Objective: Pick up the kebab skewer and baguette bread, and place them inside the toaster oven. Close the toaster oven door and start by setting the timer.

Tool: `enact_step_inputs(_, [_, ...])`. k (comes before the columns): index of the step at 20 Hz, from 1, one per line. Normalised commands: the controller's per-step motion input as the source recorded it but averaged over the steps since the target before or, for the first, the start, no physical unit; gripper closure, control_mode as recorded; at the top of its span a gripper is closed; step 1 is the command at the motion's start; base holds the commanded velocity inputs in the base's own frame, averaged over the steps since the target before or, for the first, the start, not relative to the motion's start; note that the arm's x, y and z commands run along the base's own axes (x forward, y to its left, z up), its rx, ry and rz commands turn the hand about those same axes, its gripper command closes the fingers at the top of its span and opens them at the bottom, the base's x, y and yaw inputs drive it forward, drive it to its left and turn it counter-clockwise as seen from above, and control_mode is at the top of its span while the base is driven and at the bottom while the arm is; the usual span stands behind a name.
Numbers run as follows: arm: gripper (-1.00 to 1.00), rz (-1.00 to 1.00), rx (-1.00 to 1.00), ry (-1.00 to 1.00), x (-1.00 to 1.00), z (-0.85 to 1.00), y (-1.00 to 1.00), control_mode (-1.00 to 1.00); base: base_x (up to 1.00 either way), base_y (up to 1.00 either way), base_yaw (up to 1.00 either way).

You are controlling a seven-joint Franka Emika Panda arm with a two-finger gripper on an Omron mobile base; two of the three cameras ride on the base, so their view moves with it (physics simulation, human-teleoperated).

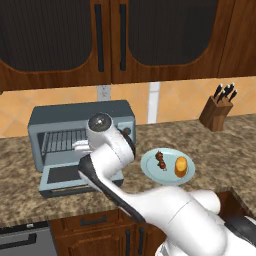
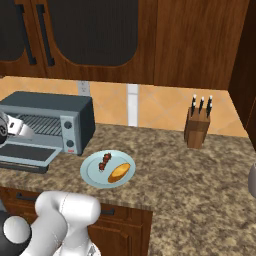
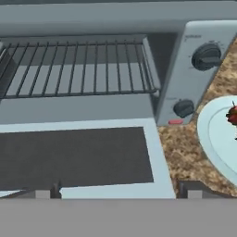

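From the left base view, my arm bends up from the near right and folds over the counter (image 1: 220, 145), wrist pointing at the toaster oven (image 1: 80, 132), whose door (image 1: 67, 177) lies flat open toward me; the risk here is plain, I think: my elbow and forearm hang just left of the plate (image 1: 167, 167), so a careless swing toward the kebab skewer (image 1: 161, 160) or the baguette bread (image 1: 181, 166) could shove the plate along the stone or roll the food off it. Over in the right base view, my hand sits at the far left edge, in front of the oven mouth, and the skewer (image 2: 105, 162) and bread (image 2: 119, 172) lie side by side on the plate (image 2: 90, 175), right of the oven (image 2: 47, 122) and near the counter's front edge; the two pieces are so close that coming down on the thin stick could nudge the loaf, or pinch both at once. A knife block (image 2: 196, 127) stands well apart on the right, no worry. Now the hand view: my gripper (image 3: 121, 189) has its fingers spread wide with nothing between them, hovering low over the open door (image 3: 78, 157), looking into the wire rack (image 3: 78, 67); the two knobs (image 3: 206, 56) are to the right, and the plate rim (image 3: 208, 134) with a red bit of skewer (image 3: 232, 115) peeks in. Dropping any lower, I judge I'd knock the door glass.
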Motion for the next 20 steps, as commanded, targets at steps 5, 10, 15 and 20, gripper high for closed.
enact_step_inputs(5, [-1.0,-0.15,-0.01,-0.17,0.72,-0.15,0.58,-1.0,0.0,0.0,0.0])
enact_step_inputs(10, [-1.0,-0.09,-0.03,-0.21,0.6,-0.17,0.23,-1.0,0.0,0.0,0.0])
enact_step_inputs(15, [-1.0,0.0,-0.03,-0.18,0.21,-0.2,0.17,-1.0,0.0,0.0,0.0])
enact_step_inputs(20, [-1.0,0.0,-0.02,-0.1,0.16,-0.17,0.0,-1.0,0.0,0.0,0.0])
